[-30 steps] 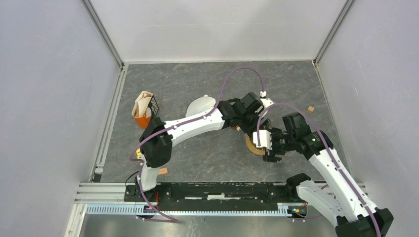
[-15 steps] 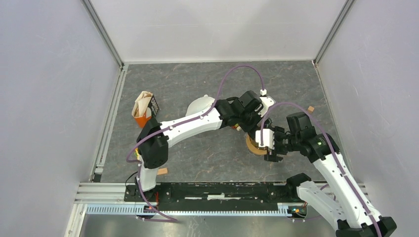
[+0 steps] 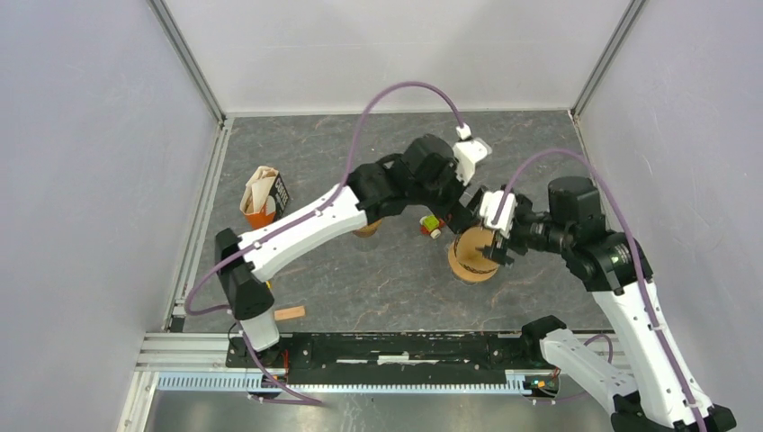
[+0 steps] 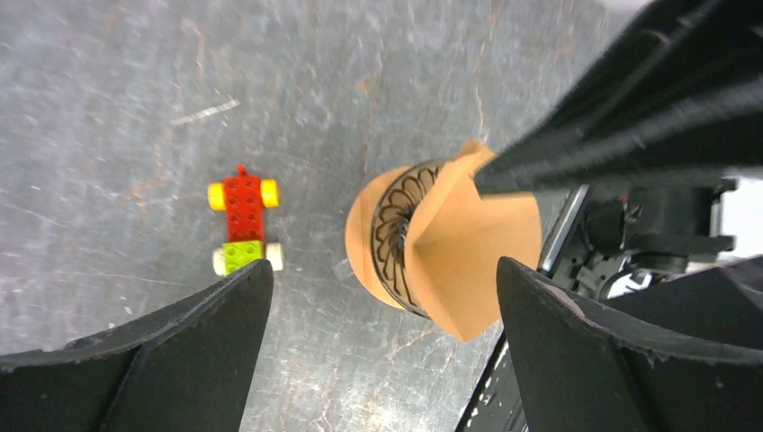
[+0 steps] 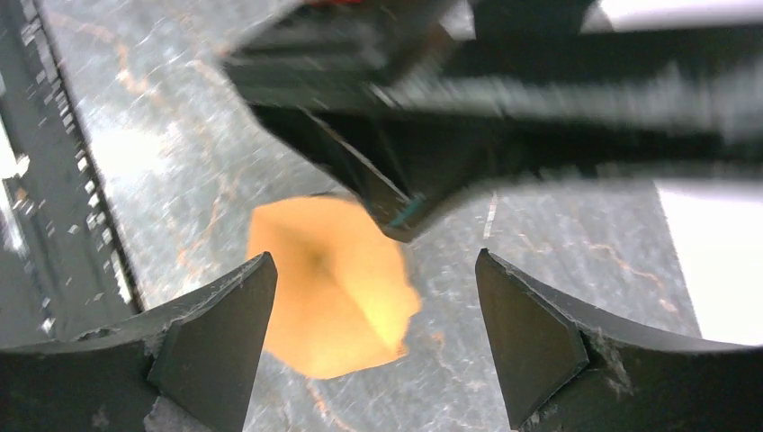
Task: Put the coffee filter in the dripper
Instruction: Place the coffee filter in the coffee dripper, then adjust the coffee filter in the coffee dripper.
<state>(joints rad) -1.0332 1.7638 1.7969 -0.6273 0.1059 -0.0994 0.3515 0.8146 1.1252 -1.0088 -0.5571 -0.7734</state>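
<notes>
Centre right in the overhead frame, the coffee filter (image 4: 477,247) sits askew in the dripper (image 4: 362,241), left gripper (image 4: 382,270) and right gripper (image 5: 373,261) above it, jaws spread; only seating it squarely seems left.

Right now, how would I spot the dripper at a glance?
On the grey table, just right of centre, stands the dripper: a round tan cup holding a brown paper filter. Its nearest neighbour is a tiny red-green-yellow block toy.
</notes>
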